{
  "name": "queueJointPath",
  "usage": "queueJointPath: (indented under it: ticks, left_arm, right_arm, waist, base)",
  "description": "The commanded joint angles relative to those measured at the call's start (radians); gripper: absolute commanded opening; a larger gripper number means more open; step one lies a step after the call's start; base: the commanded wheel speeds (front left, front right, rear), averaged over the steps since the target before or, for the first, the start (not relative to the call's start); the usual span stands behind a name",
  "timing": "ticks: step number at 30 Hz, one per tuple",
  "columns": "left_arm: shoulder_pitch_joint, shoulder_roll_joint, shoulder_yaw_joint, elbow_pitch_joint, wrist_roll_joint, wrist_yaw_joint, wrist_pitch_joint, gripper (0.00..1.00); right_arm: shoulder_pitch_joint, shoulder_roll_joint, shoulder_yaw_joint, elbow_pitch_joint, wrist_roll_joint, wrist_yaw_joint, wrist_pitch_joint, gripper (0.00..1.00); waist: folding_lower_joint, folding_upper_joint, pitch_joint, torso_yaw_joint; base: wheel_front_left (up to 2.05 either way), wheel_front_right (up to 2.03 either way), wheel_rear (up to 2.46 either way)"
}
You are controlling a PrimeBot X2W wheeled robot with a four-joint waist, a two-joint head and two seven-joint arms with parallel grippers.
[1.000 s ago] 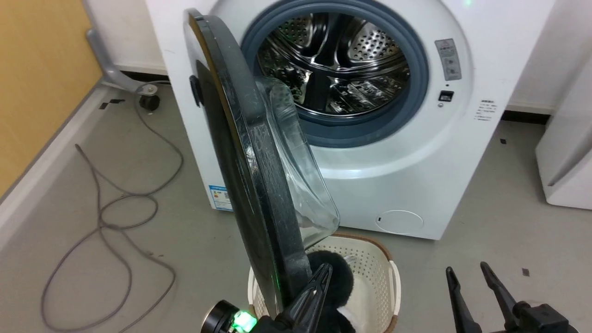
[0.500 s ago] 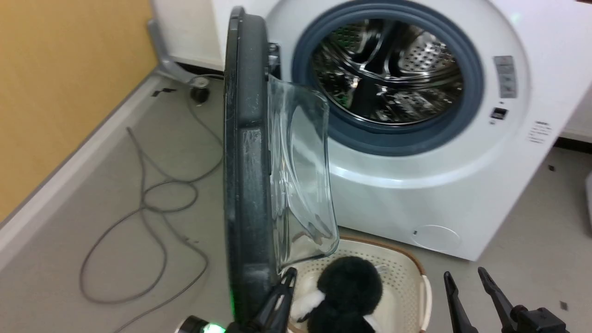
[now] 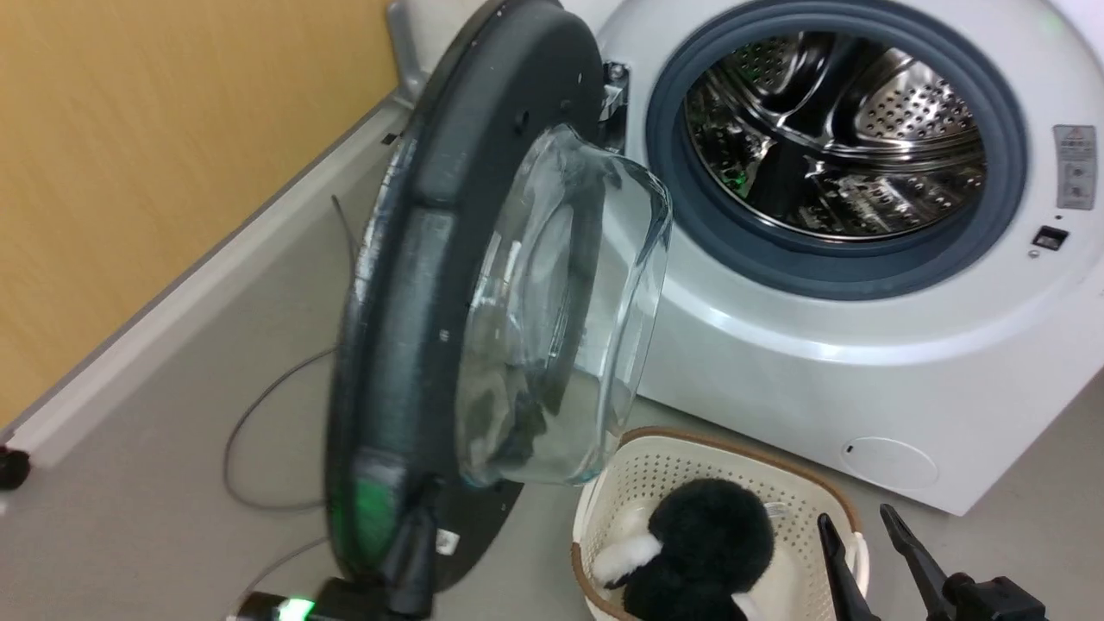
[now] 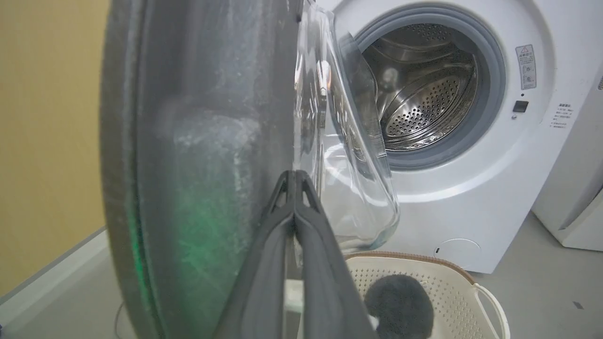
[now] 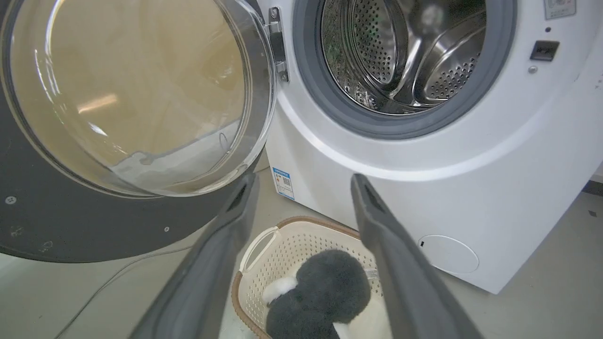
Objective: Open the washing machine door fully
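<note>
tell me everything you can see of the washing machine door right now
The washing machine door is a big round disc with a matte dark inner frame, small screws and a bulging clear glass bowl at its centre. It stands swung well open, hanging from a metal hinge at the left of the opening of the washing machine, inner face toward the robot. The shut left gripper lies against its frame beside the glass.

Drum mouth (image 3: 837, 147) lies unblocked; basket (image 3: 716, 447) crowds floor beside the washing machine door (image 3: 414, 285)
</note>
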Motion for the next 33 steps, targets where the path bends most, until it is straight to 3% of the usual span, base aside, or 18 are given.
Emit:
queueJointPath:
  ticks: [1,11,22,33]
  left_arm:
    - [-0.006,0.010,0.014,0.010,-0.006,0.008,-0.004,0.00]
    - [-0.115,0.009,0.225,0.089,-0.073,0.017,-0.004,0.00]
    - [-0.287,0.001,0.431,0.196,-0.092,-0.038,-0.004,0.00]
    - [-0.410,0.013,0.616,0.314,-0.070,-0.047,-0.004,0.00]
  right_arm:
    - [0.011,0.003,0.000,0.002,-0.007,0.001,-0.005,1.00]
    - [-0.030,0.003,-0.001,0.002,-0.047,0.001,-0.005,1.00]
    - [-0.080,0.003,-0.018,0.003,-0.093,0.001,-0.005,1.00]
    - [-0.117,0.003,-0.039,-0.004,-0.119,0.001,-0.005,1.00]
  waist:
    - [0.0000,0.0000,0.006,0.006]
    - [0.0000,0.0000,0.082,0.003]
    - [0.0000,0.0000,0.174,-0.041]
    - [0.0000,0.0000,0.248,-0.081]
  base:
    - [0.00,0.00,0.00]
    - [0.00,0.00,0.00]
    - [0.00,0.00,0.00]
    - [0.00,0.00,0.00]
